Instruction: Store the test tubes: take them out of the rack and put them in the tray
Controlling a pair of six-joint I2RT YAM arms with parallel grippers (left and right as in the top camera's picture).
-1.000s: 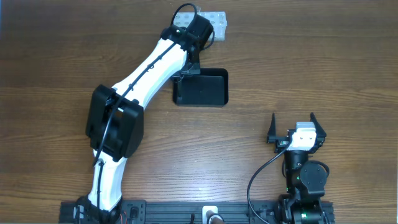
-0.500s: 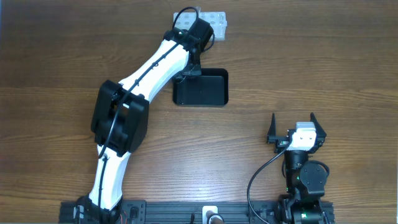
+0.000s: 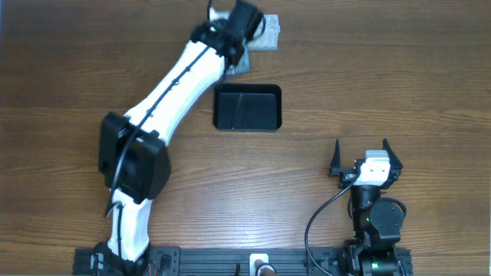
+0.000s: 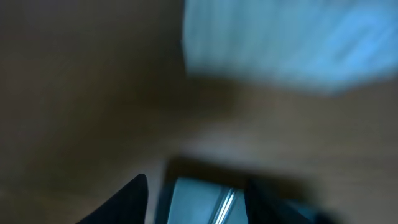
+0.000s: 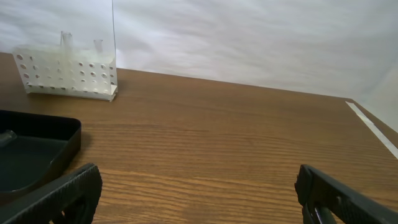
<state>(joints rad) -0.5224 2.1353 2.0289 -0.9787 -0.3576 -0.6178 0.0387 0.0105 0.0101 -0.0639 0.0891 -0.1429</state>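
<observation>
Two clear test tubes [image 5: 64, 38] stand in the white perforated rack [image 3: 268, 37], a third tube [image 3: 244, 103] lies in the black rectangular tray [image 3: 279, 107] beside it, and the left jaws, seemingly spread and empty close to the rack, could topple it if lowered off-centre, while the right jaws sit spread well apart.

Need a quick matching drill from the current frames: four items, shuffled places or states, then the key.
Things:
1. test tube rack
2. black tray
3. loose test tube
4. right pincer

Places or states:
A. open, over bare table near its own arm's base
B. lying flat inside the tray
C. white, standing at the table's far edge
D. mid-table, on the rack's near side, apart from it

Pairs: 1-C, 2-D, 3-B, 4-A
</observation>
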